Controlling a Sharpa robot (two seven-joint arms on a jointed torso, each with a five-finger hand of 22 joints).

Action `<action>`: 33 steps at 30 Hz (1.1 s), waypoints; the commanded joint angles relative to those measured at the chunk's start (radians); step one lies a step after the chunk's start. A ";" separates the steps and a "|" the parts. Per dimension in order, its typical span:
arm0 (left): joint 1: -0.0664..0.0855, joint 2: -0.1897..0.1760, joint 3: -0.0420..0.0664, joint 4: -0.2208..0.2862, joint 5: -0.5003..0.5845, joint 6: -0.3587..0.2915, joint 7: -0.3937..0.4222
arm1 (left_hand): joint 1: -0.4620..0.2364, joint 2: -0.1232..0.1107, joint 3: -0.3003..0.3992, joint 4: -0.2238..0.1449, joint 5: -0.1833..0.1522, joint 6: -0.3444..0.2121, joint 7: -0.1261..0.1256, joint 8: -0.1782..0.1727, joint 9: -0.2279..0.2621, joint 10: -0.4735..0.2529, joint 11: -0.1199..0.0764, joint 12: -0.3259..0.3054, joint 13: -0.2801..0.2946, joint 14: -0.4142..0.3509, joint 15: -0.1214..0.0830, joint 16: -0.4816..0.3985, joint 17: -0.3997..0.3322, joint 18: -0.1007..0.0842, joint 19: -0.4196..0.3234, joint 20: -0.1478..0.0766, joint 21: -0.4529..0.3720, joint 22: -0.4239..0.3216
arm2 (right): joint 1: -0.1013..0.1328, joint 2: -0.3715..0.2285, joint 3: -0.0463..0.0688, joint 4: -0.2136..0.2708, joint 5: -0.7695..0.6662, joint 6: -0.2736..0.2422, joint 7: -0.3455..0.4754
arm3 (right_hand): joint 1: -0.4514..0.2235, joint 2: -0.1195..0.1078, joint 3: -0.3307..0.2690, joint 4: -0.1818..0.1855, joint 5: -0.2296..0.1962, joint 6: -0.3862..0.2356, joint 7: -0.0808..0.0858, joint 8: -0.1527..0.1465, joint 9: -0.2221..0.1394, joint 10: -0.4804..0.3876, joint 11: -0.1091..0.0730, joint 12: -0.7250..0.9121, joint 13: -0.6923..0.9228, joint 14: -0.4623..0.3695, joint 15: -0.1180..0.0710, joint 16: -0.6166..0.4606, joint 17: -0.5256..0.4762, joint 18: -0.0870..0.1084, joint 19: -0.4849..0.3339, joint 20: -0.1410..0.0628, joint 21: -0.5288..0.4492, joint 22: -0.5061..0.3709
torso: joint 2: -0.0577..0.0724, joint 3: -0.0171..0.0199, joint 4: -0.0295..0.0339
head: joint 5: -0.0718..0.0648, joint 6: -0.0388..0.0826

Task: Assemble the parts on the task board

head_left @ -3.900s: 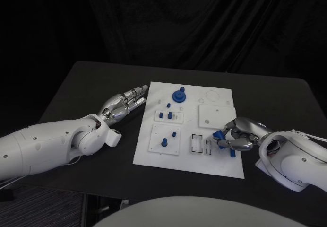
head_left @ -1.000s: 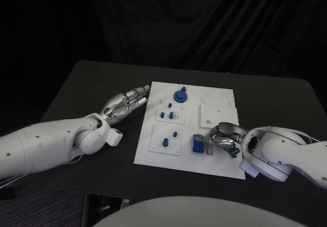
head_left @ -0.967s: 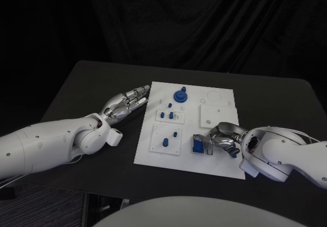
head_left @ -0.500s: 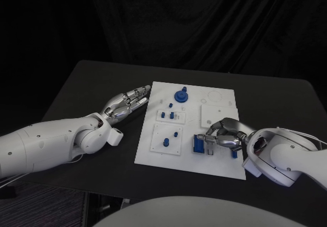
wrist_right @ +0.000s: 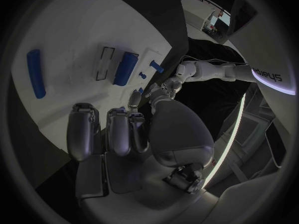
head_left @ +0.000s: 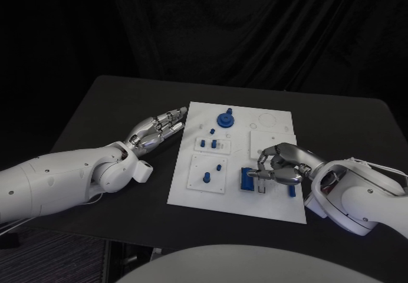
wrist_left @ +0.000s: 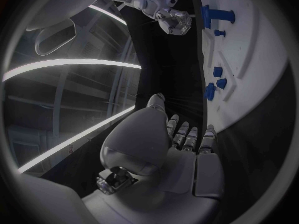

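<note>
The white task board [head_left: 267,203] lies in the middle of the black table. A blue block [head_left: 246,180] stands in a slot at the board's front; in the right wrist view the same block [wrist_right: 126,68] sits beside an empty slot [wrist_right: 102,62]. My right hand [head_left: 285,165] hovers just right of the block, fingers loosely bent and holding nothing. A blue bar [head_left: 290,190] lies loose on the board under that hand and shows as a flat strip [wrist_right: 35,79]. My left hand [head_left: 160,130] is held open above the table off the board's left edge.
A blue round knob [head_left: 224,119] stands at the board's far end. Two small blue pieces [head_left: 208,144] sit in a plate behind two blue pegs [head_left: 211,172]. A bare raised square [head_left: 270,142] is at the board's right.
My right hand carried the blue block left into the slot, then let go of it and drew back slightly to the right. The left hand has not moved.
</note>
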 commanded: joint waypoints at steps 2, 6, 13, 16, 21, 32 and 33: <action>-0.002 0.002 0.001 0.001 -0.001 0.013 0.043 | 0.010 0.000 0.001 -0.004 0.007 -0.002 0.006 0.001 0.001 -0.001 0.000 0.004 -0.001 0.000 0.008 -0.007 -0.002 0.010 0.001 0.005 0.004 0.000 | -0.010 -0.002 0.000 -0.001 -0.075 0.109 -0.035 | 0.010 0.001 -0.020 0.003 -0.024 -0.018 -0.006 0.051 0.042 0.104 -0.011 0.003 0.263 0.052 -0.008 0.001 -0.003 0.003 0.045 -0.012 0.000 0.208 | 0.000 -0.0003 0.0000 | 0.001 0.000; -0.002 0.001 0.001 0.002 -0.001 0.013 0.043 | 0.011 0.000 0.002 -0.005 0.007 -0.001 0.007 0.001 0.001 -0.001 -0.001 0.005 -0.001 0.000 0.008 -0.007 -0.002 0.010 0.001 0.005 0.004 0.000 | -0.015 -0.001 0.000 -0.003 -0.085 0.135 -0.047 | 0.010 0.001 -0.037 0.011 -0.050 -0.020 -0.013 0.091 0.074 0.104 -0.017 0.003 0.263 0.052 -0.013 0.000 -0.005 0.003 0.045 -0.016 0.000 0.208 | 0.000 -0.0008 0.0003 | 0.003 0.000; -0.002 -0.001 0.001 0.002 -0.001 0.012 0.043 | 0.012 0.000 0.002 -0.005 0.008 -0.002 0.007 0.000 0.001 0.000 0.000 0.005 -0.001 0.000 0.008 -0.007 -0.002 0.010 0.001 0.005 0.004 0.000 | -0.021 0.004 0.000 -0.011 -0.098 0.168 -0.065 | 0.013 -0.006 -0.051 0.017 -0.080 -0.020 -0.017 0.114 0.094 0.104 -0.021 0.003 0.263 0.052 -0.016 -0.001 -0.008 0.004 0.045 -0.019 -0.002 0.207 | 0.000 -0.0004 0.0003 | 0.003 0.000; -0.002 0.000 0.001 0.001 -0.001 0.013 0.043 | 0.012 0.000 0.002 -0.005 0.008 -0.002 0.007 0.000 0.001 0.000 0.000 0.005 -0.001 0.000 0.008 -0.007 -0.002 0.010 0.001 0.005 0.004 0.000 | -0.023 0.007 0.000 -0.015 -0.106 0.171 -0.070 | 0.018 -0.007 -0.052 0.015 -0.085 -0.022 -0.017 0.117 0.097 0.104 -0.021 0.003 0.263 0.051 -0.017 -0.001 -0.009 0.004 0.044 -0.020 -0.003 0.207 | 0.000 -0.0005 0.0009 | 0.002 0.000; -0.003 0.002 0.001 0.000 -0.001 0.014 0.044 | 0.012 0.000 0.002 -0.005 0.008 -0.002 0.007 0.000 0.001 0.000 0.000 0.005 -0.001 0.000 0.008 -0.007 -0.002 0.010 0.001 0.005 0.004 0.000 | -0.026 0.011 0.000 -0.026 -0.114 0.161 -0.072 | 0.030 -0.003 -0.050 0.013 -0.082 -0.007 -0.018 0.132 0.108 0.104 -0.022 0.003 0.263 0.051 -0.017 -0.001 -0.008 0.003 0.045 -0.021 -0.002 0.207 | 0.000 -0.0006 0.0001 | 0.002 0.000; -0.003 0.002 0.001 0.000 -0.001 0.015 0.044 | 0.012 0.000 0.002 -0.006 0.008 -0.002 0.007 0.000 0.001 -0.001 0.000 0.005 -0.001 0.000 0.009 -0.007 -0.002 0.010 0.001 0.005 0.003 0.000 | -0.029 0.027 0.000 -0.048 -0.140 0.144 -0.076 | 0.049 0.007 -0.046 0.007 -0.076 0.005 -0.021 0.146 0.117 0.104 -0.024 0.003 0.263 0.052 -0.019 0.001 -0.004 0.003 0.046 -0.022 0.001 0.208 | 0.000 -0.0004 0.0004 | 0.003 0.000; -0.004 0.002 0.001 0.000 -0.001 0.015 0.044 | 0.012 0.000 0.002 -0.006 0.008 -0.002 0.007 0.000 0.001 -0.001 0.000 0.005 -0.001 0.000 0.009 -0.007 -0.002 0.010 0.001 0.005 0.003 0.000 | -0.030 0.029 0.000 -0.050 -0.143 0.142 -0.077 | 0.051 0.007 -0.046 0.006 -0.076 0.006 -0.021 0.147 0.118 0.104 -0.024 0.003 0.263 0.052 -0.019 0.000 -0.005 0.003 0.046 -0.023 0.000 0.208 | 0.000 -0.0002 0.0005 | 0.002 0.000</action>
